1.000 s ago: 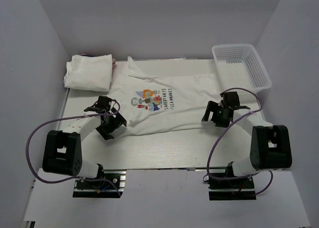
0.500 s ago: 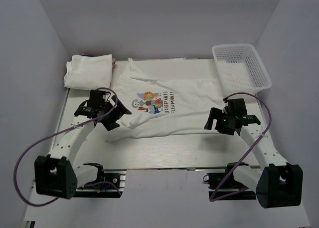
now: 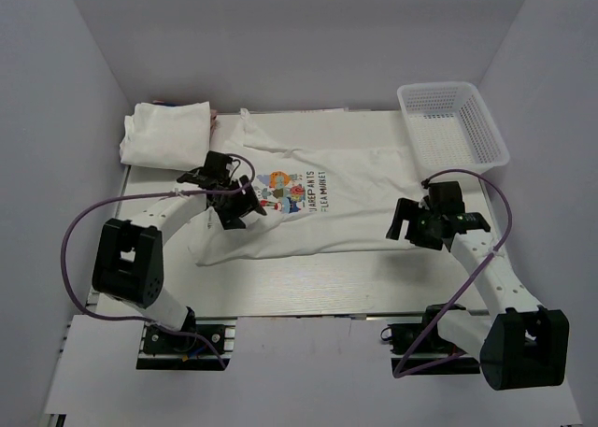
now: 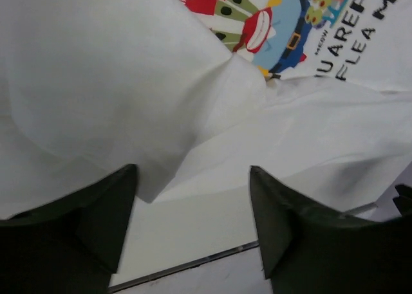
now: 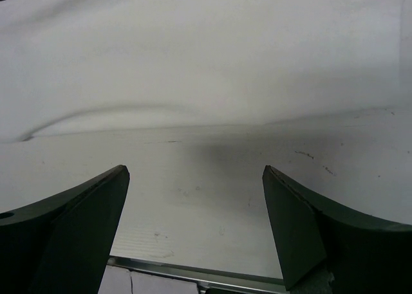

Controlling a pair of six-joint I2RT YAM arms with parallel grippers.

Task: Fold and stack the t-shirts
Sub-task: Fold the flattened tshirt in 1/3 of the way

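- The printed t-shirt (image 3: 327, 207) lies spread flat across the middle of the table (image 3: 308, 277). It is soft white cotton, wider than deep, with shallow creases and a rumpled near-left corner.
- Its chest carries a colourful cartoon print with two lines of dark block lettering beside it.
- The folded t-shirt (image 3: 166, 135) sits at the far left corner of the table, close beside the left arm. It is a plump white bundle, roughly rectangular, with rounded, sagging edges.
- The left tool (image 4: 193, 172) hovers over the near-left part of the printed t-shirt, just beside the print. Its dark, wedge-shaped fingers stand apart, and a soft pointed fold of cloth hangs into the gap between them without being pinched.
- The right tool (image 5: 193, 172) stands wide, holding nothing, over bare table at the shirt's near-right edge. The hem runs as a smooth low ridge just beyond its fingers.
- The table is pale, matte and faintly scuffed, with a metal strip along its near edge.
- A white plastic mesh basket (image 3: 453, 128) stands at the far right corner. It is rectangular with flared walls.
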